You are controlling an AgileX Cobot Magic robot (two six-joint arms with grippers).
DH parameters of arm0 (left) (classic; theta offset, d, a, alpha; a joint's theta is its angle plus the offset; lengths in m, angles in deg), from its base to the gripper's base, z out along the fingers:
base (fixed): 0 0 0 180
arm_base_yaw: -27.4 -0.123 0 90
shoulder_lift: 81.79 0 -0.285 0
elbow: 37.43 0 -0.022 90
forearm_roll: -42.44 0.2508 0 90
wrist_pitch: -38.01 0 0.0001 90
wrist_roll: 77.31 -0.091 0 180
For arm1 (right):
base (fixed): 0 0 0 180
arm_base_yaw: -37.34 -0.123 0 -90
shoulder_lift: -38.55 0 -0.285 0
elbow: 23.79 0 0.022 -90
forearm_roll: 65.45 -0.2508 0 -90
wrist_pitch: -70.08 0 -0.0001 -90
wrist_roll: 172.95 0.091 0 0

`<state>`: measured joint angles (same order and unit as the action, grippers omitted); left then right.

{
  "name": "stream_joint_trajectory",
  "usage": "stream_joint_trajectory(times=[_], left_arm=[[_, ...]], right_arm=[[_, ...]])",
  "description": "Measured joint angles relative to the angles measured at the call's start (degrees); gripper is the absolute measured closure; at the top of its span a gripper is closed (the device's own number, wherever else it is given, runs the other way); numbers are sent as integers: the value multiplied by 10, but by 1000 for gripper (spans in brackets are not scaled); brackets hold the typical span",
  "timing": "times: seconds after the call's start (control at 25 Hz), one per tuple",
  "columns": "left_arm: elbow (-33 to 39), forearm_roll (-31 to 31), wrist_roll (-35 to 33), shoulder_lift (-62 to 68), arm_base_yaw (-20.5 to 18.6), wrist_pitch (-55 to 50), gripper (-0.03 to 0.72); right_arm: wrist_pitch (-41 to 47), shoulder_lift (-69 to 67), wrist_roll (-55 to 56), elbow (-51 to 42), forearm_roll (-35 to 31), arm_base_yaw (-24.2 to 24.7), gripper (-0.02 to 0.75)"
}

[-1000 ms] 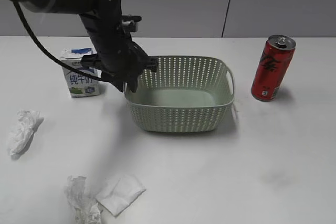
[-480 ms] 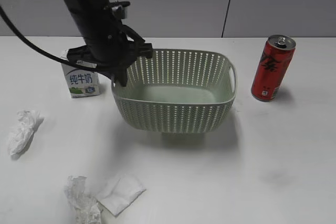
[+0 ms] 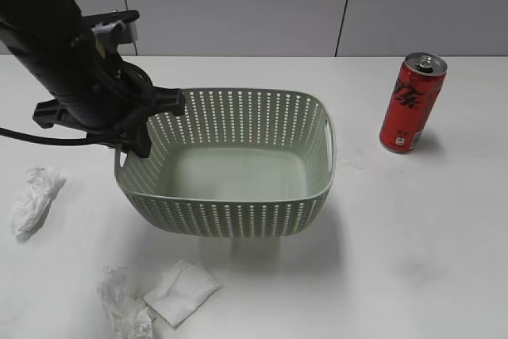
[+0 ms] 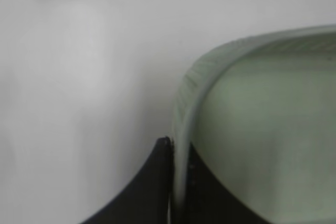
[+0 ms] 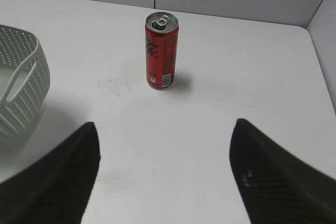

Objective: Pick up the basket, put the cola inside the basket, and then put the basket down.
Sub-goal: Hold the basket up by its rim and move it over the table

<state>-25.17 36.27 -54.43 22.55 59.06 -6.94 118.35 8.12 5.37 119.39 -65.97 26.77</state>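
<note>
The pale sage-green basket (image 3: 230, 216) hangs tilted above the table, lifted by its left rim; its shadow lies on the table below. My left gripper (image 3: 131, 148) is shut on that rim; in the left wrist view the jaws (image 4: 179, 153) pinch the rim of the basket (image 4: 262, 124). The red cola can (image 3: 412, 103) stands upright at the far right, apart from the basket. In the right wrist view my right gripper (image 5: 164, 129) is open and empty, with the cola (image 5: 161, 51) standing ahead of it and the basket's end (image 5: 21, 87) at the left.
Crumpled white tissues lie at the left (image 3: 33, 198) and front left (image 3: 127, 303), with a folded tissue (image 3: 182, 291) beside them. A grey wall runs behind the table. The milk carton is hidden behind my left arm in the exterior view.
My left gripper has lifted the basket off the table and carried it left and toward the front. The milk carton is now covered by the arm. The cola has not moved.
</note>
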Motion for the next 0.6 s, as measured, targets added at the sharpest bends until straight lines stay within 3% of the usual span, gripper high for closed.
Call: stream_joint_trajectory(times=[0.44, 0.6], left_arm=[[3, -3, 7, 0, -3, 7, 691], [3, -4, 8, 0, -5, 7, 691]], right_arm=[[3, -545, 30, 329, 12, 0, 153], [57, -725, 34, 487, 16, 7, 153]])
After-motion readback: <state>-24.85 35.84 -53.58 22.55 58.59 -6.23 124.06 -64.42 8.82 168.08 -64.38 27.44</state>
